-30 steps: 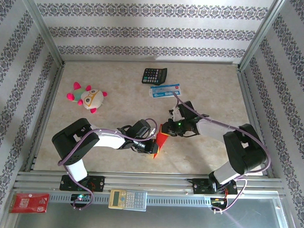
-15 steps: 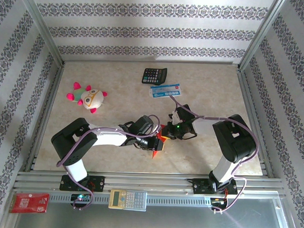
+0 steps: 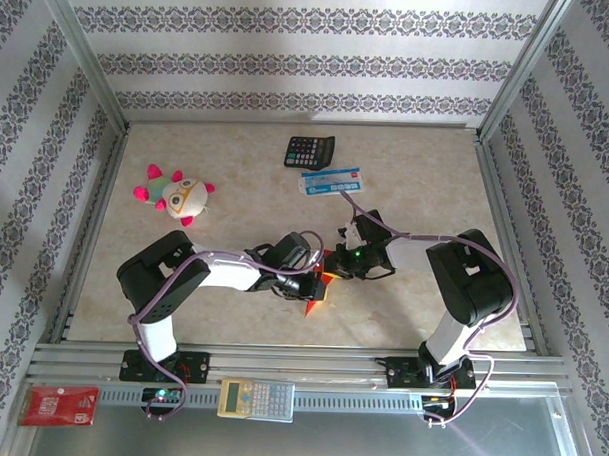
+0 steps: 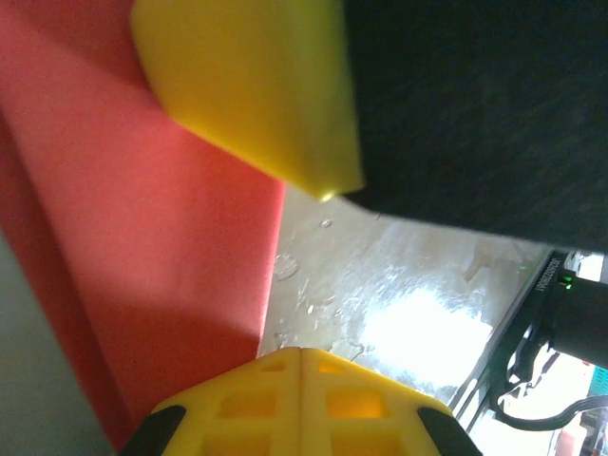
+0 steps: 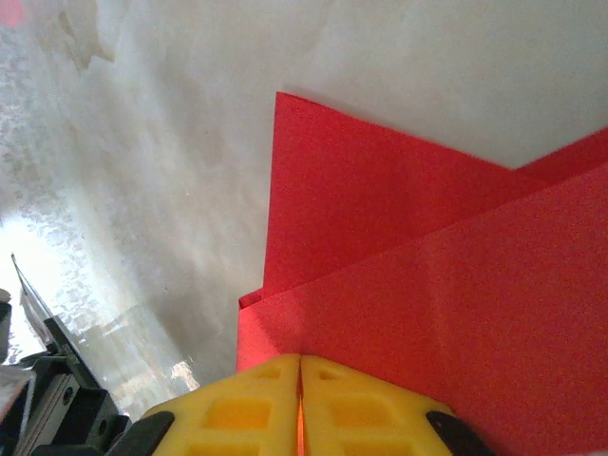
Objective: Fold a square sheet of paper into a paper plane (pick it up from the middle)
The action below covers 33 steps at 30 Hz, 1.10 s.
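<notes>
The square sheet of paper [image 3: 316, 291], bright red and folded into layered flaps, sits between the two grippers in the middle of the table. In the right wrist view the paper [image 5: 427, 275] shows a creased corner with one flap over another. My right gripper [image 5: 300, 359] is slightly open at its near edge, with red showing in the slit between the yellow fingers. My left gripper [image 4: 300, 351] is shut with nothing between its fingers, its tip just right of the paper [image 4: 142, 237] edge. From above, the left gripper [image 3: 304, 286] and the right gripper [image 3: 333, 266] nearly touch.
A black calculator [image 3: 309, 150] and a blue-and-white packet [image 3: 331, 182] lie at the back. A plush toy [image 3: 176, 193] is at the left. On the front rail rest a grey calculator [image 3: 257, 397] and a red printed packet [image 3: 60, 405]. Patterned walls enclose the table.
The right arm drew its elbow in to the left and the paper now shows smaller between the grippers. The left gripper opened briefly and shut again; its elbow shifted slightly right.
</notes>
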### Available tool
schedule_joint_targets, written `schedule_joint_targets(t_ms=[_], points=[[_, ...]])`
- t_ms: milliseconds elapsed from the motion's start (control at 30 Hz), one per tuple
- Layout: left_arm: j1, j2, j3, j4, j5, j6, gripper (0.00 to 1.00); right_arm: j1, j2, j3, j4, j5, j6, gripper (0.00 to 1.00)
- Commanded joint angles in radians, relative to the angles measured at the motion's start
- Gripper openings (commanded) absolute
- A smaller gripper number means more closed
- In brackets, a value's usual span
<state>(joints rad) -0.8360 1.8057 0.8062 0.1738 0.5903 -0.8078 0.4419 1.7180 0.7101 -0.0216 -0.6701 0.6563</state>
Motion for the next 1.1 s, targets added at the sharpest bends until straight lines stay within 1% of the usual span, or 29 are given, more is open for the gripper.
schedule_joint_targets(t_ms=[0, 367, 567, 700, 767, 800, 833, 900, 967, 1000, 1067], points=[[0.005, -0.015, -0.040, 0.001, -0.006, 0.022, 0.06, 0.000, 0.061, -0.043, -0.059, 0.089, 0.000, 0.11], [-0.032, -0.107, -0.162, -0.017, 0.002, -0.015, 0.07, -0.001, 0.081, -0.041, -0.082, 0.112, -0.001, 0.10], [-0.052, -0.148, -0.239, 0.013, 0.006, -0.060, 0.07, -0.003, 0.087, -0.037, -0.091, 0.115, -0.009, 0.10], [-0.059, -0.185, -0.290, 0.022, 0.033, -0.084, 0.07, -0.006, 0.092, -0.020, -0.110, 0.112, -0.027, 0.10], [-0.058, -0.221, -0.300, -0.002, 0.040, -0.078, 0.10, -0.006, 0.094, 0.003, -0.133, 0.103, -0.052, 0.10], [-0.055, -0.250, -0.296, -0.021, 0.040, -0.064, 0.15, -0.005, 0.092, 0.023, -0.148, 0.089, -0.077, 0.10], [-0.045, -0.282, -0.294, -0.039, 0.036, -0.049, 0.20, 0.001, 0.084, 0.046, -0.176, 0.071, -0.111, 0.11], [-0.008, -0.352, -0.290, -0.066, 0.025, -0.029, 0.26, 0.025, 0.052, 0.097, -0.252, 0.075, -0.178, 0.13], [0.053, -0.428, -0.297, -0.096, -0.008, -0.023, 0.31, 0.064, -0.003, 0.149, -0.350, 0.144, -0.226, 0.18], [0.092, -0.468, -0.301, -0.117, -0.032, -0.025, 0.32, 0.088, -0.047, 0.168, -0.394, 0.201, -0.232, 0.20], [0.162, -0.538, -0.305, -0.188, -0.095, -0.030, 0.35, 0.136, -0.129, 0.183, -0.451, 0.323, -0.200, 0.24]])
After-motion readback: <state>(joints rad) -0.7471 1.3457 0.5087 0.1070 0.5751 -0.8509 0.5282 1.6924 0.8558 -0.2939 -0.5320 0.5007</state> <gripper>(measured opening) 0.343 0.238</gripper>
